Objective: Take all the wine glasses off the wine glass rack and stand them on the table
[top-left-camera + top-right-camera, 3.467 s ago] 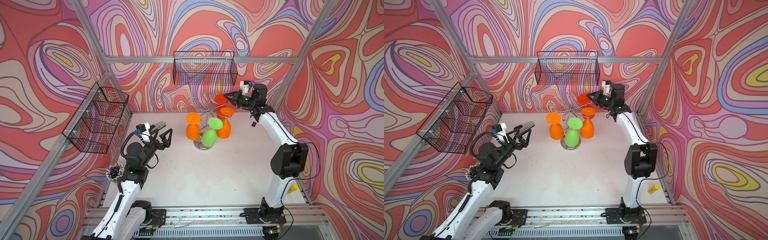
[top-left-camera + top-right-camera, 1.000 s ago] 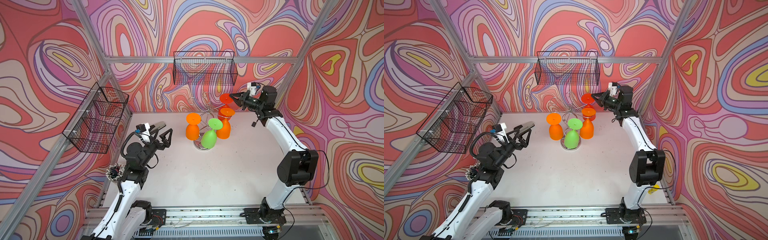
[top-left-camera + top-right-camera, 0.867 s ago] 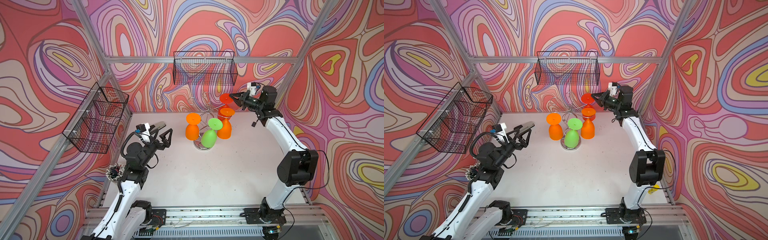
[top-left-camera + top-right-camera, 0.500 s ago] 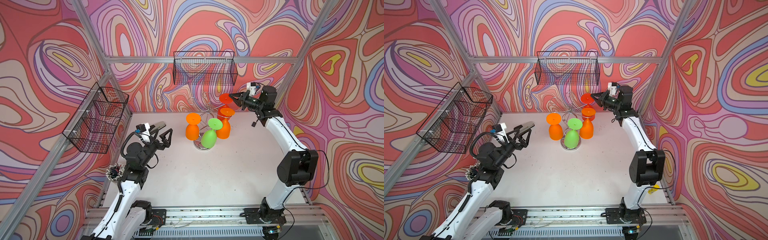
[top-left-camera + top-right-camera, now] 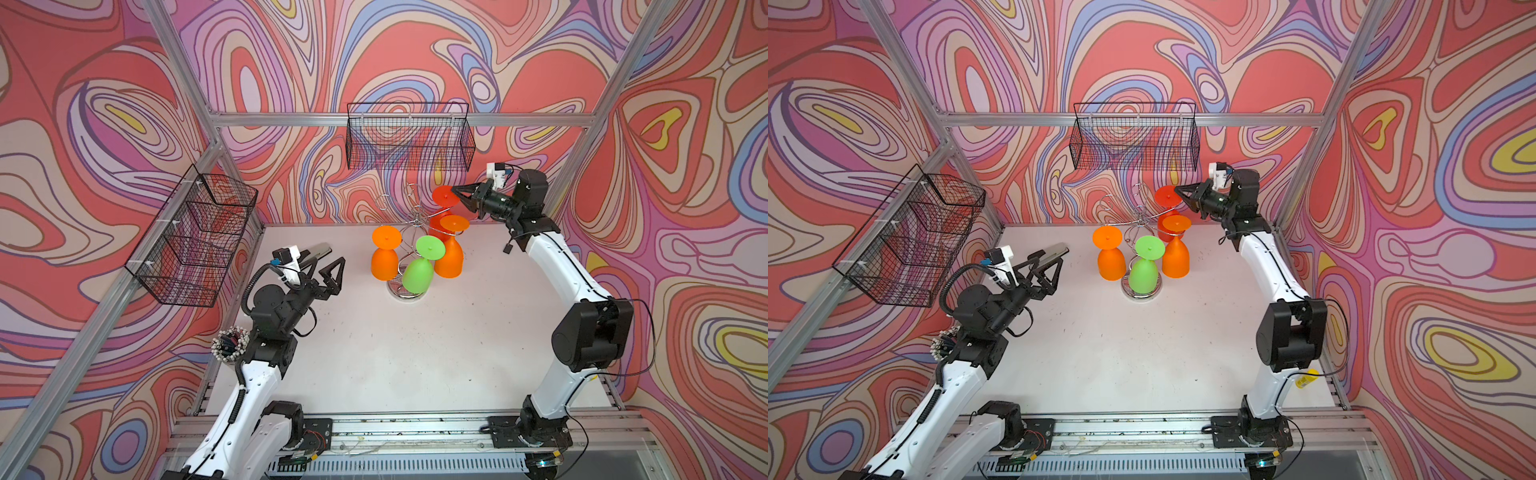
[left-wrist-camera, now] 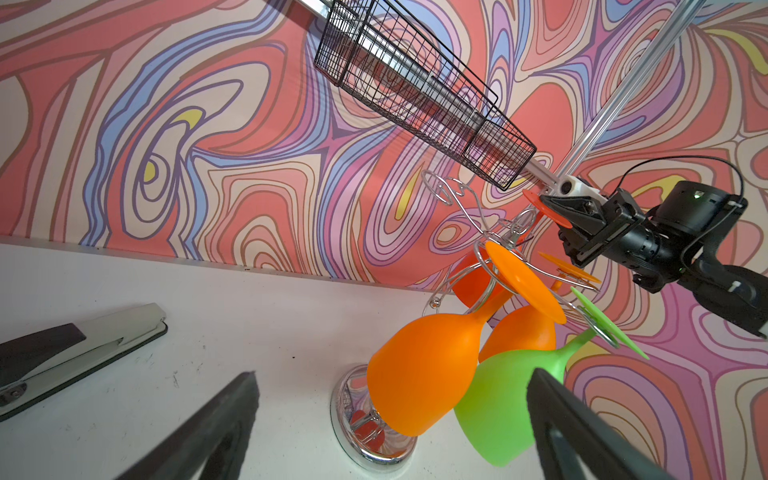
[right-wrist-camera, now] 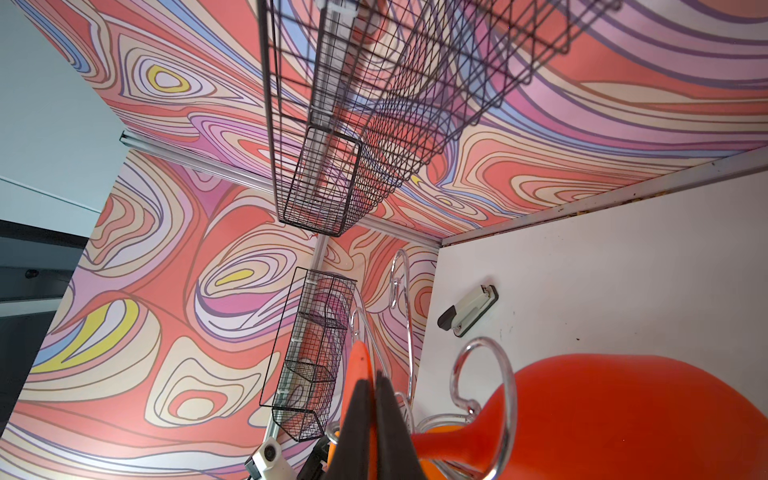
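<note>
The chrome wine glass rack (image 5: 407, 291) (image 5: 1140, 292) stands at the back of the white table. A red wine glass (image 5: 445, 195) (image 5: 1167, 195) hangs upside down at its far right. My right gripper (image 5: 456, 190) (image 5: 1177, 190) (image 7: 370, 384) is shut on the thin foot disc of that glass. In the right wrist view the red stem (image 7: 453, 442) still runs through a curled chrome hook (image 7: 484, 345). My left gripper (image 5: 322, 268) (image 5: 1045, 269) (image 6: 392, 392) stands open and empty, well left of the rack.
Two orange glasses (image 5: 384, 264) (image 5: 449, 261) and a green one (image 5: 417, 275) also hang on the rack. A stapler (image 5: 319, 249) (image 7: 467, 309) lies by my left gripper. Black mesh baskets hang on the back wall (image 5: 409, 137) and the left wall (image 5: 195, 237).
Since the oldest frames my right arm has drawn back toward the right wall, its gripper staying on the red foot disc. Over the last half second the gripper and the red glass have shifted a little to the left. The left arm is still.
</note>
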Motion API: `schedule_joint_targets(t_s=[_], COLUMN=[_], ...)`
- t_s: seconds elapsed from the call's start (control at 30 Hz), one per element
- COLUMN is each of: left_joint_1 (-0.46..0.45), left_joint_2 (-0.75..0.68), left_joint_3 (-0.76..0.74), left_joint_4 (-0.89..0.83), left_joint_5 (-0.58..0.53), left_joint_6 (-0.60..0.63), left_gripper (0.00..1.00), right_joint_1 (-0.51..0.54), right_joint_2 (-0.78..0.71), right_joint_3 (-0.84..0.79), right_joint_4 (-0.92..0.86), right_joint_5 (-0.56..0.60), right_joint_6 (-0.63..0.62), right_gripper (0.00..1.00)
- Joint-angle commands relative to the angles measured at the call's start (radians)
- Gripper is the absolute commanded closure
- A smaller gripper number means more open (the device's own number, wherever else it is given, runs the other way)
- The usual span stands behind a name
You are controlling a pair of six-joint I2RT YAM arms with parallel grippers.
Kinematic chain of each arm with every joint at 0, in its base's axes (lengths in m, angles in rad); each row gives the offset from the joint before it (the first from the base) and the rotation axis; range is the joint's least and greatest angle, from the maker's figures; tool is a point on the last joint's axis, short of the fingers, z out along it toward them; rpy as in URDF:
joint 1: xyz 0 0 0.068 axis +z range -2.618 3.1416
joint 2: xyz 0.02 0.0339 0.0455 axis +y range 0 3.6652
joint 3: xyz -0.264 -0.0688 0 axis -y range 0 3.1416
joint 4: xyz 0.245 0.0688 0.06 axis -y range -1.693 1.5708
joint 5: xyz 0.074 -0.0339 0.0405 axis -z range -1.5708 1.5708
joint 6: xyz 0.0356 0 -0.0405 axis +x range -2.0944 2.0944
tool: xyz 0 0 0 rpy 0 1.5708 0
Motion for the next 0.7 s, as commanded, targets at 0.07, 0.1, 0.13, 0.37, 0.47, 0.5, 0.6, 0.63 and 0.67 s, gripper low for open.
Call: schedule_joint_targets(t_s=[0.07,0.1,0.13,0.37,0.47,0.5,0.6,0.63,0.67], left_joint_1=[-0.001,-0.001,-0.001,-0.001,-0.001,-0.001,-0.001,-0.001,-0.001], left_joint_2=[0.0,0.0,-0.002,-0.001,-0.003,-0.003,-0.006,-0.005,-0.006], left_joint_3=[0.013,0.012,0.011,0.01,0.009,0.009,0.008,0.007,0.005], left_joint_4=[0.014,0.013,0.013,0.01,0.01,0.009,0.009,0.009,0.01], left_joint_5=[0.009,0.008,0.009,0.011,0.008,0.008,0.009,0.009,0.008], left_joint_6=[0.009,0.009,0.009,0.01,0.012,0.012,0.01,0.01,0.011], left_gripper=[0.0,0.0,0.0,0.0,0.0,0.0,0.0,0.0,0.0], right_joint_1=[0.009,0.011,0.011,0.022,0.024,0.026,0.032,0.034,0.034], right_joint_2=[0.027,0.03,0.033,0.054,0.062,0.065,0.072,0.074,0.077], right_joint_3=[0.045,0.048,0.051,0.064,0.068,0.068,0.065,0.063,0.061], right_joint_4=[0.009,0.01,0.01,0.029,0.032,0.035,0.051,0.053,0.057], right_joint_5=[0.003,0.005,0.006,0.01,0.01,0.01,0.009,0.008,0.008], right_joint_6=[-0.003,-0.003,0.0,0.015,0.013,0.015,0.019,0.019,0.02], right_gripper=[1.0,1.0,1.0,1.0,1.0,1.0,1.0,1.0,1.0])
